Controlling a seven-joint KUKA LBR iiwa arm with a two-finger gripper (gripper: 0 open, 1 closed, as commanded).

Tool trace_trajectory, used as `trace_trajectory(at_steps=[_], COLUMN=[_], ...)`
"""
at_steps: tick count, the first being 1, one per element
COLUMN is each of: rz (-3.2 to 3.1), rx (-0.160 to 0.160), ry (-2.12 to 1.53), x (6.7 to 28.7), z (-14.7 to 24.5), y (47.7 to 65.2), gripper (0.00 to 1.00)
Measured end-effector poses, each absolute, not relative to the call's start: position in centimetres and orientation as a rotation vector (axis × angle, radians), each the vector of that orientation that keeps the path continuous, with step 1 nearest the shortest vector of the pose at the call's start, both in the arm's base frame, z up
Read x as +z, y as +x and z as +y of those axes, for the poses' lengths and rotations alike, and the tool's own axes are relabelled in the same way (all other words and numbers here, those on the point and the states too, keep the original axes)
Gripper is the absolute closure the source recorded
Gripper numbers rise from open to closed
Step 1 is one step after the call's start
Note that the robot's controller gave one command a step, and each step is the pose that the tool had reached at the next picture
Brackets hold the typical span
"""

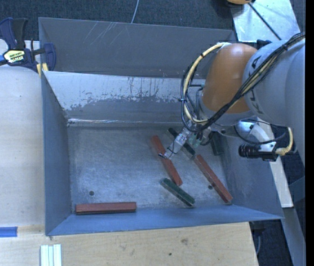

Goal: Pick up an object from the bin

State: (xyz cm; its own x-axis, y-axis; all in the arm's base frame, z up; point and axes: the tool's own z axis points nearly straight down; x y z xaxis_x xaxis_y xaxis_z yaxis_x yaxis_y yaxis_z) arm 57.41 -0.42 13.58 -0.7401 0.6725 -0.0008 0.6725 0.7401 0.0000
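Note:
My gripper (174, 147) hangs low in the right half of the bin, its silvery tip right over a red-brown stick (168, 164) that runs diagonally from the middle toward the front. Whether the tip touches this stick I cannot tell. A longer red-brown stick (213, 179) lies just to the right, slanting toward the bin's right front corner. In front of the first stick lies a short dark green stick (179, 193).
A red-brown flat bar (106, 208) rests along the front wall at the left. The arm with its orange cover and cables hangs over the bin's right back part. The bin's sloping right wall stands close to the gripper.

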Motion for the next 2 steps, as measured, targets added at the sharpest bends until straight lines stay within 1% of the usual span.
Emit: trace_trajectory(at_steps=[1,2], rz=[2.978,2.978], rx=[-0.001,-0.001], ry=[0.982,0.981], x=[7.10,7.11], z=[-4.77,-4.77], y=[61.04,61.04], gripper=[1.00,1.00])
